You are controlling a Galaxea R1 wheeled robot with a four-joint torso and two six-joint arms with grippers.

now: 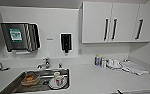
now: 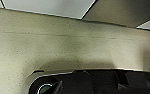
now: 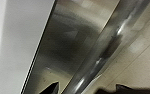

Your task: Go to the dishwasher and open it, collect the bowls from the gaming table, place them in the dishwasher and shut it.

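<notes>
The dishwasher's stainless-steel front [image 3: 66, 42] shows close up in the right wrist view, with its long steel bar handle [image 3: 103, 47] running across it. My right gripper [image 3: 87, 88] is open, and its dark fingertips [image 3: 53, 88] stand on either side of the handle with small gaps. A white cabinet side [image 3: 18, 45] borders the steel panel. In the left wrist view there is speckled beige floor [image 2: 66, 42] above the robot's own dark plate. The bowls and the gaming table are out of view.
In the head view a white counter [image 1: 101, 77] holds a steel sink [image 1: 12, 86] with a mug on a plate [image 1: 58, 80] and an orange dish [image 1: 29, 78]. Bottles, cups and a cloth [image 1: 134, 67] lie at the right. Wall cabinets [image 1: 116, 22] hang above.
</notes>
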